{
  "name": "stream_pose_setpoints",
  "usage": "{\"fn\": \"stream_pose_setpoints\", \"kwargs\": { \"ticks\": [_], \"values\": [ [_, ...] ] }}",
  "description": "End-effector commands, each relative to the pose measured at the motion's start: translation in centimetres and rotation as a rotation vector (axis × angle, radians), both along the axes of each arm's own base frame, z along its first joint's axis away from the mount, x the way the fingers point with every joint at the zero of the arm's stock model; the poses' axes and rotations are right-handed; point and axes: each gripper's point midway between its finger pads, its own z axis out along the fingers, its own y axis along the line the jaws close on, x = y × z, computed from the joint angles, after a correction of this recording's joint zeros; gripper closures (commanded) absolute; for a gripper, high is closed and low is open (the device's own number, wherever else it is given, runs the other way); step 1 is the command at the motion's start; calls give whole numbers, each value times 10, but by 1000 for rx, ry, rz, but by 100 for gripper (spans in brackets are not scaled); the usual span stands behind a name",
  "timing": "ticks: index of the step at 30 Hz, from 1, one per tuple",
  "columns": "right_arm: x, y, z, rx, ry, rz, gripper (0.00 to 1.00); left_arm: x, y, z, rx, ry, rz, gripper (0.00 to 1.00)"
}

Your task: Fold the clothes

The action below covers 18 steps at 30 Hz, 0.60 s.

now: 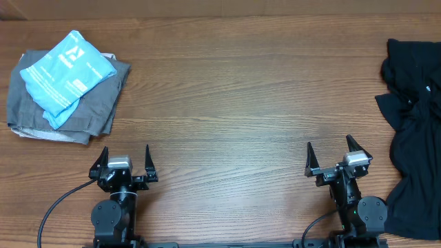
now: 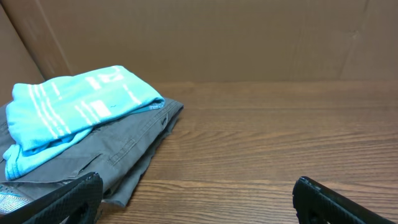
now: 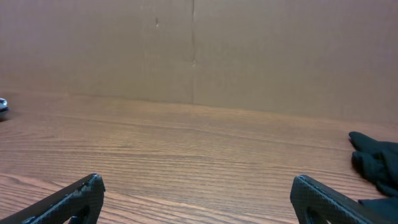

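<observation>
Black clothes (image 1: 415, 138) beside right tool (image 1: 329, 143)

Both arms were black. The left gripper (image 1: 125, 153), at the lower left of the frame, and the right gripper (image 1: 329, 146), at the lower right, each had two thin pointed fingers (image 1: 103, 157) and a small silver-grey block (image 1: 118, 163) between them. A black cable (image 1: 58, 200) curved out from the left gripper's left side.
</observation>
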Motion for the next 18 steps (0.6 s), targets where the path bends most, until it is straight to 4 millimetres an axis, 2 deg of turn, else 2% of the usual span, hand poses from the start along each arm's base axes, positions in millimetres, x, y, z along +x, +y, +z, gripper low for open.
{"fn": "stream_pose_setpoints", "kwargs": {
  "ticks": [1, 18],
  "values": [
    [0, -3, -2, -4, -5, -14, 0, 1, 0, -9, 20, 32, -1, 0],
    [0, -3, -2, -4, -5, -14, 0, 1, 2, -9, 20, 30, 8, 0]
  ]
}}
